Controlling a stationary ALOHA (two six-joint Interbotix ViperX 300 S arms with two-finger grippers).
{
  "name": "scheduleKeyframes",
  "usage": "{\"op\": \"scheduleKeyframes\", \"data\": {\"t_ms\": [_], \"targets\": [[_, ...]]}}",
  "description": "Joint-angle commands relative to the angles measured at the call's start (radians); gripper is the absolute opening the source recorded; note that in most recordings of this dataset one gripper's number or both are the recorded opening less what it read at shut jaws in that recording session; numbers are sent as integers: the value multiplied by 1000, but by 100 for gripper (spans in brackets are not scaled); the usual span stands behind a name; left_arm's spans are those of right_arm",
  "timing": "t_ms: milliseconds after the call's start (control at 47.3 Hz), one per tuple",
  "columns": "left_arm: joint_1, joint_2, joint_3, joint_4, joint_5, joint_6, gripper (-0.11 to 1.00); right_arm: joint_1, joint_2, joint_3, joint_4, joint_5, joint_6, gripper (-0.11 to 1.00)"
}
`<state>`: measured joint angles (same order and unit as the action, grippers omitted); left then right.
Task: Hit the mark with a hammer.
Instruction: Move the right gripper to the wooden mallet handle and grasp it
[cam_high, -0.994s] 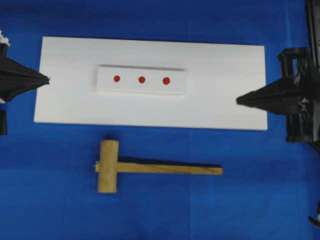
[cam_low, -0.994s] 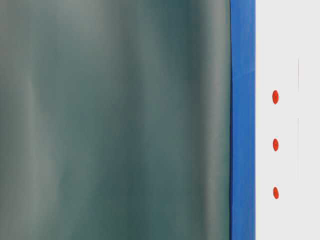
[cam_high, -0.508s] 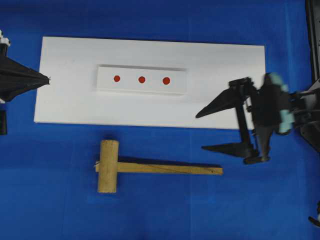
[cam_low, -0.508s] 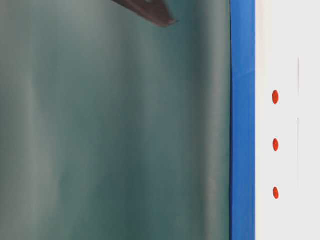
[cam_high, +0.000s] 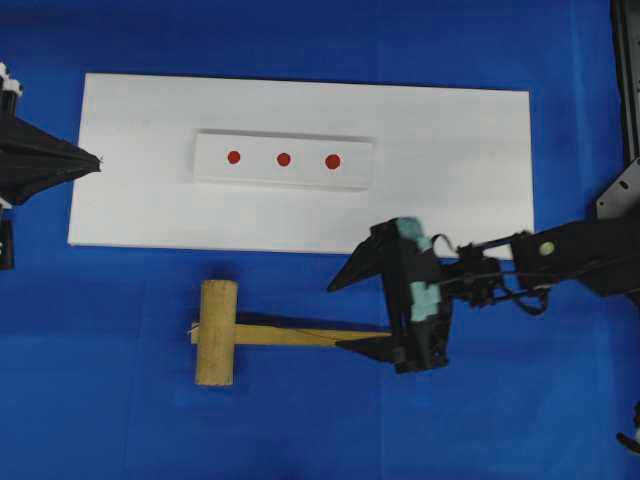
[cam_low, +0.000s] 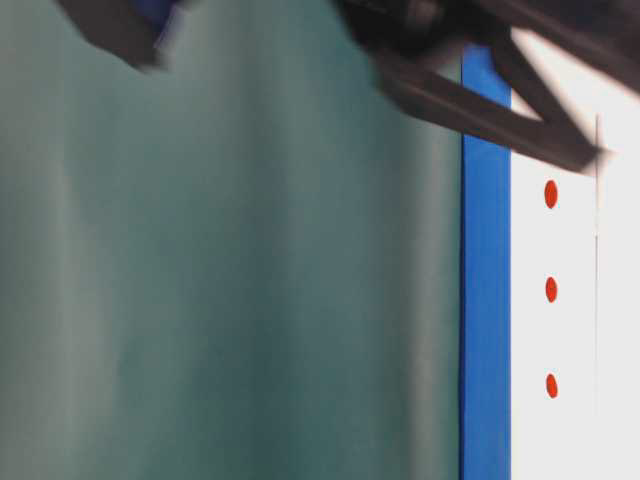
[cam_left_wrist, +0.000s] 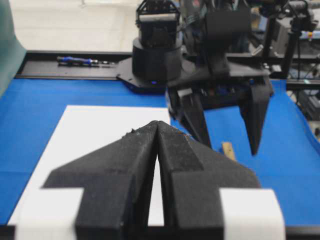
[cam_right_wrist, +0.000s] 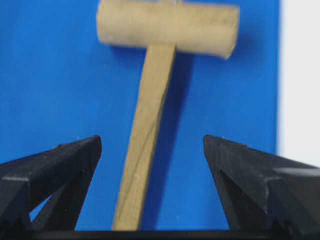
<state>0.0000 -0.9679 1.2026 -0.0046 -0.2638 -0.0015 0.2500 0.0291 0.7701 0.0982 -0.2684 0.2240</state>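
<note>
The hammer (cam_high: 216, 332), a light-wood mallet, lies on the blue cloth in front of the white board, with its head to the left and its handle (cam_high: 300, 336) running right. My right gripper (cam_high: 337, 316) hangs open over the handle's right end, one finger on each side and neither touching it. From the right wrist, the handle (cam_right_wrist: 145, 150) runs up between the spread fingers to the head (cam_right_wrist: 167, 27). Three red marks (cam_high: 283, 159) sit in a row on a small white block. My left gripper (cam_high: 95, 160) is shut and empty at the board's left edge.
The white board (cam_high: 450, 180) lies on the blue cloth. The right arm (cam_high: 560, 250) reaches in from the right edge. In the table-level view the red marks (cam_low: 551, 289) show beside a grey-green curtain (cam_low: 230, 250), with a blurred dark finger (cam_low: 500, 110) above them.
My right gripper opened and swung from the board's right edge down and left, so it now straddles the end of the hammer's handle. The left gripper and the hammer stayed still.
</note>
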Motion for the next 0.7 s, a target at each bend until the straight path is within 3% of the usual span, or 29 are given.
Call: {"op": "scheduleKeyframes", "data": {"t_ms": [0,254,677], "targets": [[2,6,-6,-2,-6,0,0,8,55,-57,17,-34,2,90],[2,6,3,-2,-6,0,0,18,206,-127,67,-51,2,90],[2,6,9,-3,-6,-2,0,40,290,-160,69,-87,-2,89]]}}
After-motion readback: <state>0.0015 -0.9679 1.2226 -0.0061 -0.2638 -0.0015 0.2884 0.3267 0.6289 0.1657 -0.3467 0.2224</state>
